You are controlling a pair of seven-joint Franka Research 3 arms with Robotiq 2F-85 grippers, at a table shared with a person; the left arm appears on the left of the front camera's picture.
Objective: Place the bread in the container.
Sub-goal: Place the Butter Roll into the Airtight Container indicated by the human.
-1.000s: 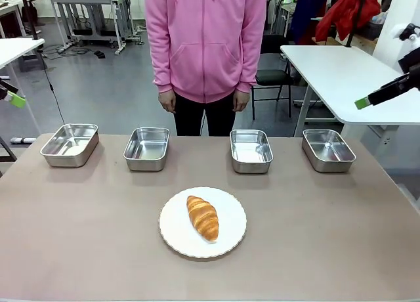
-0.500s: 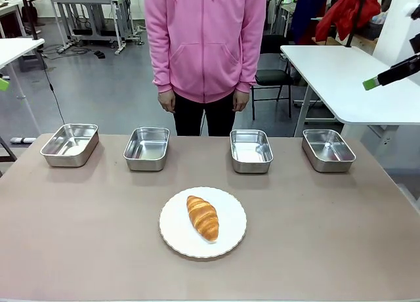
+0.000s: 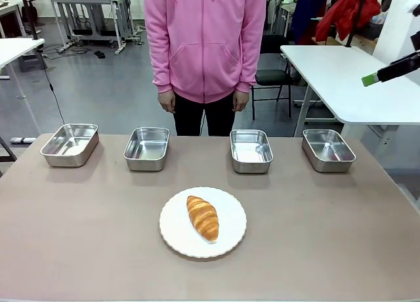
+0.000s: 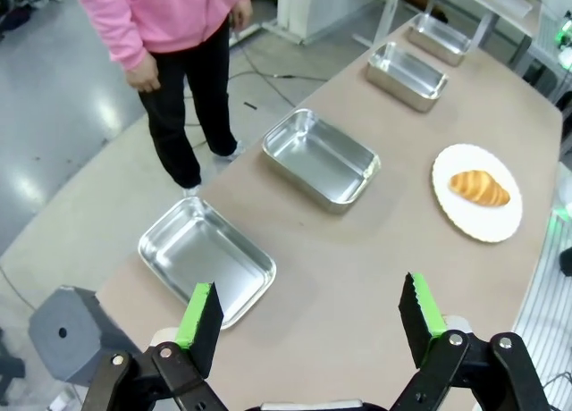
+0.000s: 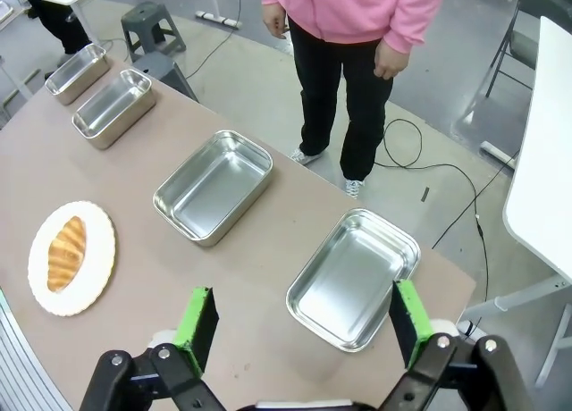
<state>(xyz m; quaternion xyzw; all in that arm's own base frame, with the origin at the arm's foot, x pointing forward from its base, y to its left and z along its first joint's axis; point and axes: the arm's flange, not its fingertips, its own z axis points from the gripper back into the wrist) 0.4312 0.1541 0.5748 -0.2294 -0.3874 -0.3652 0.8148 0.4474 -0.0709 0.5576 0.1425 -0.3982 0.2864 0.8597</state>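
Croissant [image 3: 202, 218] lies on a round white plate [image 3: 231, 207], long axis running roughly away from the robot, slightly aslant. Nothing touches it.

Plate sits mid-tabletop [image 3: 328, 249]. Beyond the plate, toward the person [image 3: 205, 46], a row of four steel trays [image 3: 147, 148], all empty. The two middle ones are nearest the plate.

Left gripper [image 4: 308, 304]: jaws spread wide, nothing between them, high above the tabletop, well to the left of the plate over the left end of the row.

Right gripper [image 5: 302, 308]: also wide open and empty, high and well to the right of the plate, over the right end of the row.

Person's hands hang at the sides, not pointing at anything.

Judgement: the pick has not begun and neither arm is approaching yet. Next move calls for one arm to come down over the plate with its jaws across the croissant's narrow width, then close gently, since the crust likely crushes. Which tray is meant, I cannot tell
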